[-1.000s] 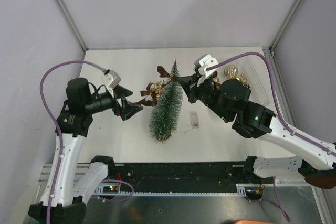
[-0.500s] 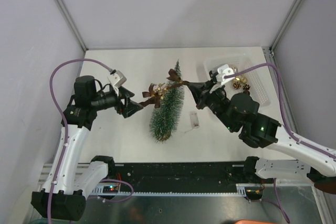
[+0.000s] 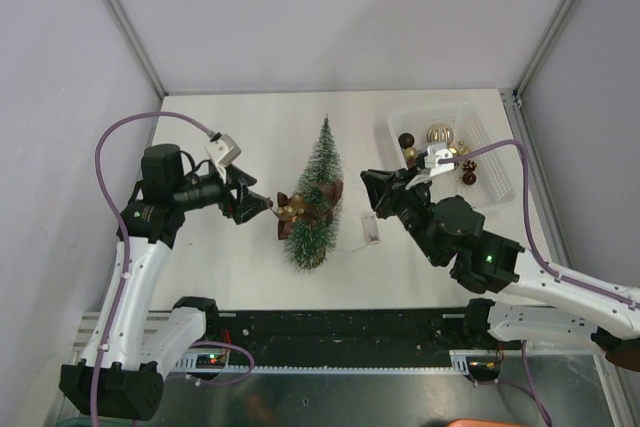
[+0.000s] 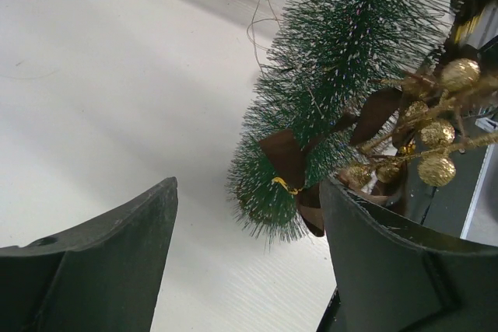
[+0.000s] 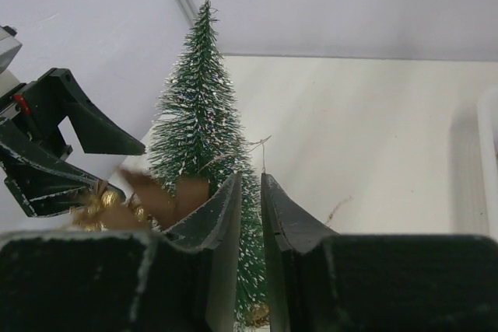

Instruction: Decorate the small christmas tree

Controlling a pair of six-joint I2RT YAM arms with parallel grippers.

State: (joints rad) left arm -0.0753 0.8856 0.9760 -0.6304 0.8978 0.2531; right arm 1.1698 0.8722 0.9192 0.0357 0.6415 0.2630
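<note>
Fig. Setting: robotics laboratory test cell | Enclosure: plain pale lilac wall panels point(image 3: 340, 17) joined by silver aluminium corner posts point(image 3: 120, 19) | Work surface: white rectangular tabletop point(image 3: 220, 127) | Apparatus: white-and-black jointed left arm point(image 3: 120, 287) and matching right arm point(image 3: 560, 282), bolted beside a black slotted metal rail point(image 3: 340, 332), trailing purple cables point(image 3: 150, 116)

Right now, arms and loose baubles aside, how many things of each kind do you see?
Small christmas tree: 1
Brown-and-gold garland: 1
White basket: 1
Small clear box: 1
Total: 4
</note>
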